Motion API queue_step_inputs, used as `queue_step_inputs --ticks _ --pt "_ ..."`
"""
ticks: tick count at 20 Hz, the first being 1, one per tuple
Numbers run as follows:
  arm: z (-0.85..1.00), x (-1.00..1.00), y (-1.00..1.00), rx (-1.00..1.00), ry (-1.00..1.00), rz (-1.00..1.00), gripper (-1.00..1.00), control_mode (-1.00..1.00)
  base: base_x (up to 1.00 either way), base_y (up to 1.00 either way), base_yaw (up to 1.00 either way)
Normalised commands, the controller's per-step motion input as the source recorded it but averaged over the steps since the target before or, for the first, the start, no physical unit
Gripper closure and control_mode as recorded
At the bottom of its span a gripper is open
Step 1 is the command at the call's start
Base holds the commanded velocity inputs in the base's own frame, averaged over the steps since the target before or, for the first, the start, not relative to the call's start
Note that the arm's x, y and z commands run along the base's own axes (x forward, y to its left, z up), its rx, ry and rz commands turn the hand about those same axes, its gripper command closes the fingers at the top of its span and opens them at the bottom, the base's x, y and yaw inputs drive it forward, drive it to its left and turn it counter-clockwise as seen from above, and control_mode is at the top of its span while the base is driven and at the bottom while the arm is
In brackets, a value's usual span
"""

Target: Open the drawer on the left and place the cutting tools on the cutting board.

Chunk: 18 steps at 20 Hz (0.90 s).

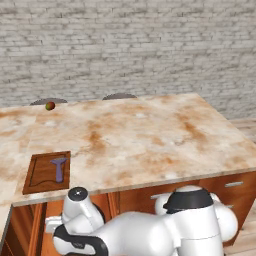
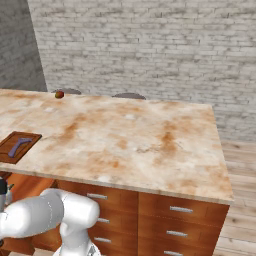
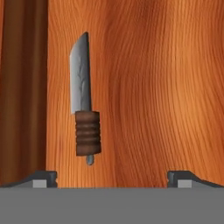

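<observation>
A small knife with a grey blade and a ribbed dark handle lies flat on the wooden floor of the drawer, blade pointing away from the hand. My gripper hovers over it, open wide, with the knife's handle ahead of the two fingertips, left of the middle, and touching neither. The purple T-shaped peeler lies on the dark cutting board near the counter's front left edge. The white arm bends down below the counter edge.
A small red-green fruit sits at the counter's far left. The marbled countertop spreads to the right. Stacked drawer fronts with silver handles fill the cabinet below. A darker wood wall borders the drawer floor on the left.
</observation>
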Motion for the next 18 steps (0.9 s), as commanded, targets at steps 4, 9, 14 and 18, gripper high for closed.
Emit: queue_step_inputs --ticks 4,9,14,18 --pt "-0.2 0.27 0.03 0.0 0.0 0.0 -1.0 -1.0 0.0 0.0 0.0" --pt "-0.13 0.08 0.1 0.0 0.0 0.0 -1.0 -1.0 0.0 0.0 0.0" --pt "-0.05 -0.05 0.15 0.0 0.0 0.0 -1.0 -1.0 0.0 0.0 0.0" --pt "-0.12 0.0 0.18 0.0 0.0 0.0 -1.0 -1.0 0.0 0.0 0.0"
